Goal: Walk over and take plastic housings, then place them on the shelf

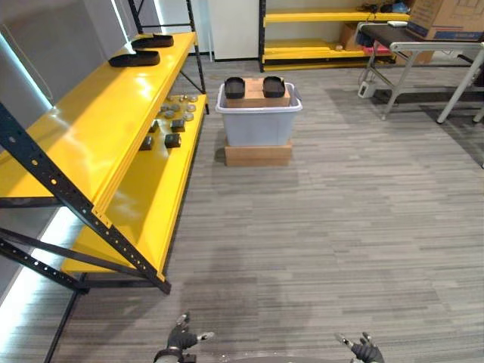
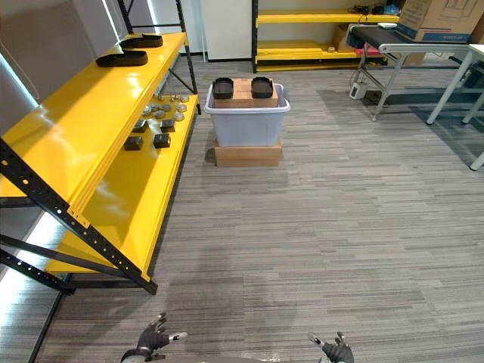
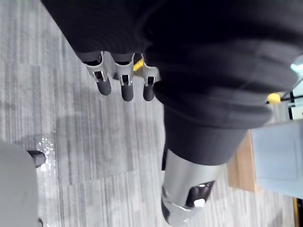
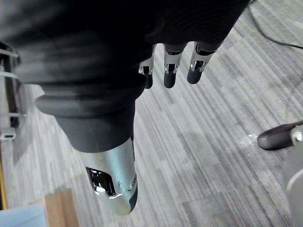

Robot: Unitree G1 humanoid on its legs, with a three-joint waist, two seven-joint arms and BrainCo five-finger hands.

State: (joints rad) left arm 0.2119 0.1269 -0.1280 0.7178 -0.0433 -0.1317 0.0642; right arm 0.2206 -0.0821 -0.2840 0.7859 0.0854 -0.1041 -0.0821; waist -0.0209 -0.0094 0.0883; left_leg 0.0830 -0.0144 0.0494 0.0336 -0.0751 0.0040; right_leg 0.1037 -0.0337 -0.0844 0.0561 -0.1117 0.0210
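Shelf: we see the yellow shelf (image 1: pixel 98 128) standing left of the tub (image 1: pixel 259 125), its long boards running past the tub's left side and on toward us.
Tub: a pale plastic tub on a wooden base. We place everything else from it.
Wooden base: the wooden base (image 1: pixel 258 154) lies directly under the tub, touching it.
Cardboard sheet: the cardboard sheet (image 1: pixel 255 97) rests across the tub's top, within its rim.
Two housings: the black left housing (image 1: pixel 234 87) and right housing (image 1: pixel 274 86) sit side by side on that sheet at the tub's top, hollow side up. We judge that their long axes run away from us, with the short ends facing us.
Two more housings: one (image 1: pixel 134 58) and another (image 1: pixel 153 41) lie on the shelf's top board, left of the tub and beyond it, with their long axes across the board.
Left hand: the left hand (image 1: pixel 180 339) hangs well short of the tub. Its fingers are loose and spread, the thumb is apart, and it holds nothing.
Right hand: the right hand (image 1: pixel 368 350) is just as far back from the tub, also slack, spread and empty.
Small parts: small parts (image 1: pixel 172 121) are scattered on the lower board, just left of the tub.
Bearing: the tub lies straight ahead, about midway between the hands, so we judge neither hand the nearer. Each housing sits on its own hand's side, and the walk has to close the gap first.
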